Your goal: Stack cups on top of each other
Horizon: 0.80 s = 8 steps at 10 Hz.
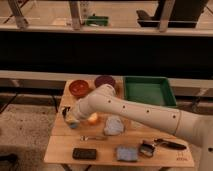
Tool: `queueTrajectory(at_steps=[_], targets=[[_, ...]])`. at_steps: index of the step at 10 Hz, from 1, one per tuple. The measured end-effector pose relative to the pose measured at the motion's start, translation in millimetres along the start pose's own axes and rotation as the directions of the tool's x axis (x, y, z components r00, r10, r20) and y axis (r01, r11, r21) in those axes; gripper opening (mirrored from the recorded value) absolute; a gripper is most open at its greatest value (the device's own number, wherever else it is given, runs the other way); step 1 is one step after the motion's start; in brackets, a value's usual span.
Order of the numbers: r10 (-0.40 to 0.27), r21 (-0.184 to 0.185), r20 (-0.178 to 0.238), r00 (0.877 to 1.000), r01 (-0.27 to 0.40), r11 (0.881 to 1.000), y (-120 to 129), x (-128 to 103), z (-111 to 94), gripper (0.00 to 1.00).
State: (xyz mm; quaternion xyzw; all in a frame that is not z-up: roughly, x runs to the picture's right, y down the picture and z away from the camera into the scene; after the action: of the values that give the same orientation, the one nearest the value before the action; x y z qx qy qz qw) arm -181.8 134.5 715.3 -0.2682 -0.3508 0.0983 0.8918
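Observation:
The orange-yellow cup (93,118) stands on the wooden table (62,145), left of centre. The pale blue cup (73,123) shows just to its left, near the table's left edge, partly hidden by the arm. My gripper (69,115) is at the end of the white arm that reaches in from the right. It sits right over and against the pale blue cup. The two cups stand side by side, apart from each other.
A red bowl (79,88) and a purple bowl (105,80) stand at the back, with a green tray (148,90) at the back right. A pale crumpled bag (114,125), a utensil (93,138), a black object (84,153), a blue sponge (126,153) and a black-handled tool (165,144) lie nearer the front.

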Motion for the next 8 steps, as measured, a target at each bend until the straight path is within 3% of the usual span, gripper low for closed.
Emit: queueTrajectory(at_steps=[7,8], targets=[[0.005,0.003,-0.028,1.000,-0.005,1.000,-3.3,5.0,0.8,0.04],[-0.003,0.004,-0.031,1.000,0.003,1.000,-3.7,4.9,0.2,0.14]])
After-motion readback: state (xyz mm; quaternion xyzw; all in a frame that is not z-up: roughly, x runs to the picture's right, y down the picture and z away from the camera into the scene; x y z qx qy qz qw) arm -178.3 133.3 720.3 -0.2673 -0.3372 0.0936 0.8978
